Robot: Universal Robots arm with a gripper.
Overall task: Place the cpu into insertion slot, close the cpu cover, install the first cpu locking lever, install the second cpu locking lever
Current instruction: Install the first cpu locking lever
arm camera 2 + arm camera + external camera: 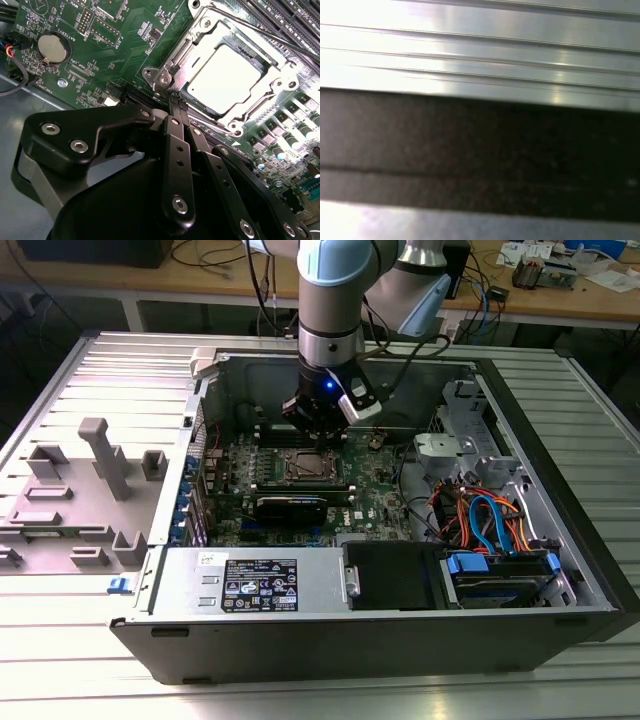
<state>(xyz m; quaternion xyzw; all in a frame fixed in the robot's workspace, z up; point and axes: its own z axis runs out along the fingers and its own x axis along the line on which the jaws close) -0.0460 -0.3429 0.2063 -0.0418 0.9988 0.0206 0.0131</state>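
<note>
The cpu [225,77] sits in the insertion slot [172,62] under the cpu cover [280,65]. The closed tool [176,104] touches the cover's corner at seven o'clock.

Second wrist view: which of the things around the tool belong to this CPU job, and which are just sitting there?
Job:
- cpu, seated in the slot
- cover, shut over the cpu
- lever along the cover's edge
- tool, fingers shut, tips at the cover's corner

Not part of it:
- coin battery
- memory slots
- blue cables
- grey case floor beside the board
</note>
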